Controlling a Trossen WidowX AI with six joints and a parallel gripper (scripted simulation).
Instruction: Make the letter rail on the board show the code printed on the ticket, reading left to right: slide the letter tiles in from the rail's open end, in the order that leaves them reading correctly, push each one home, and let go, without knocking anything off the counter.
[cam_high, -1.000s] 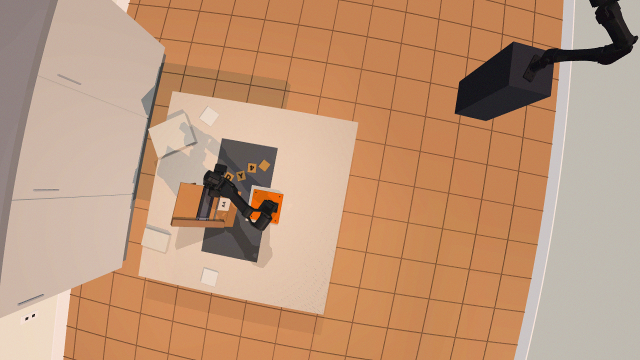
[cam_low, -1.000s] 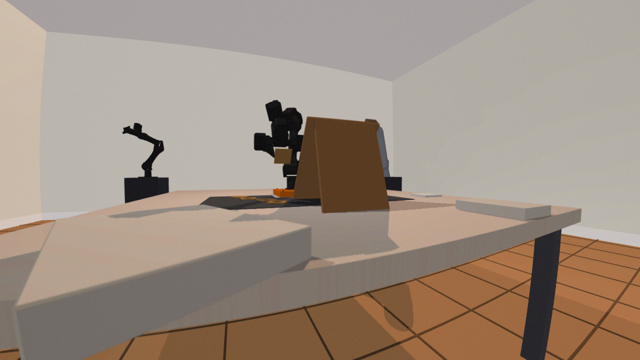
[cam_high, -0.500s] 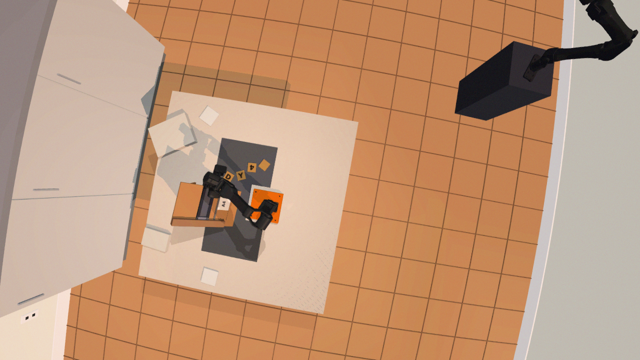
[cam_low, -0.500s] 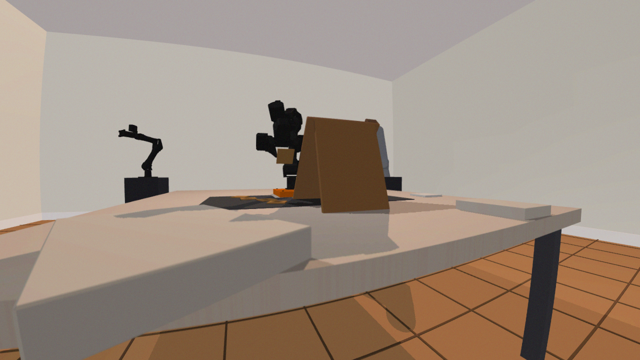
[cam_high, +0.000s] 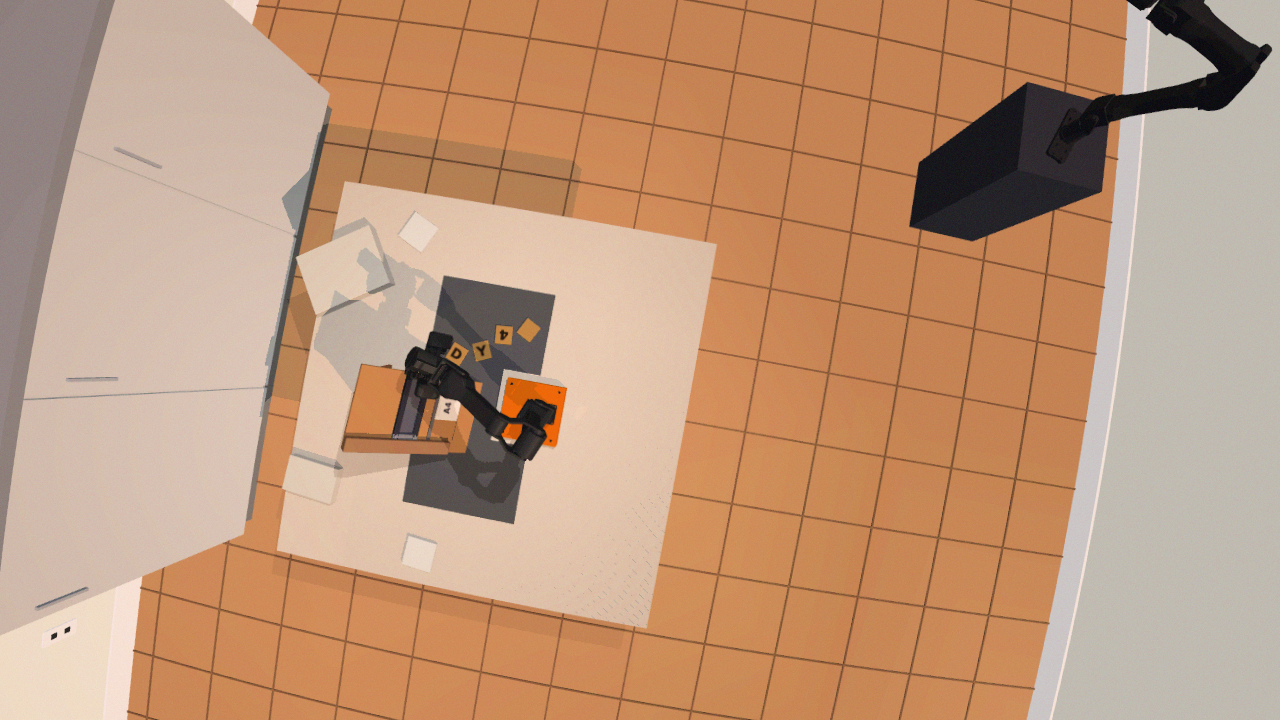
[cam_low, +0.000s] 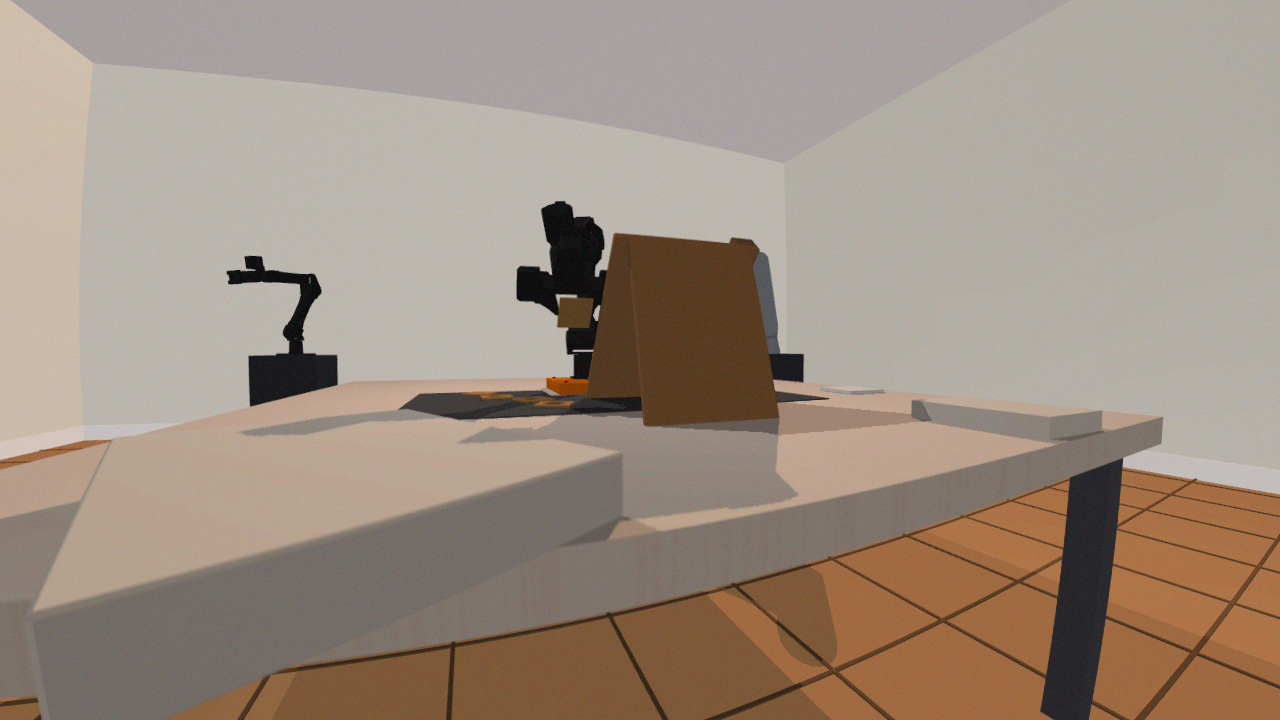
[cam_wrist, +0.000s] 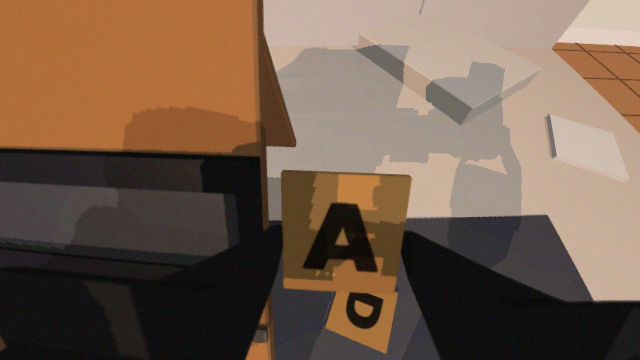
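Amber-brown and square, the letter tile marked A (cam_low: 574, 312) (cam_wrist: 330, 195) is gripped in my claw (cam_high: 429, 362) (cam_low: 574, 302) (cam_wrist: 341, 237), raised above the table (cam_high: 617, 358) (cam_low: 895, 465) (cam_wrist: 550, 200) near one end of the tent-shaped board (cam_high: 375, 402) (cam_low: 702, 331) (cam_wrist: 125, 75). My fingers stand partway open, closed against its two side edges, one on each side. The bold black A appears upright in the wrist view, its flat face crossed by patches of shadow and brighter orange light, with a paler strip along the near edge. In the exterior view, a plain tan face shows, level and well above the dark mat (cam_high: 429, 483) (cam_low: 429, 405) (cam_wrist: 500, 270).

The dark rail (cam_high: 409, 411) (cam_wrist: 115, 210) runs along the board; in the wrist view its near end lies to the left of the tile I hold. The white ticket (cam_high: 446, 410), on the side of the board facing my orange base plate (cam_high: 554, 394) (cam_low: 565, 385), reads A4.

Off the same end of the board, four more tiles lie on the mat in a loose, slanting line: the D tile (cam_high: 456, 354) (cam_wrist: 370, 337) nearest, turned on its side in my wrist view, then the Y tile (cam_high: 482, 351), the 4 tile (cam_high: 503, 334), inverted as seen from the top, and a tile with a plain upper face (cam_high: 528, 330).
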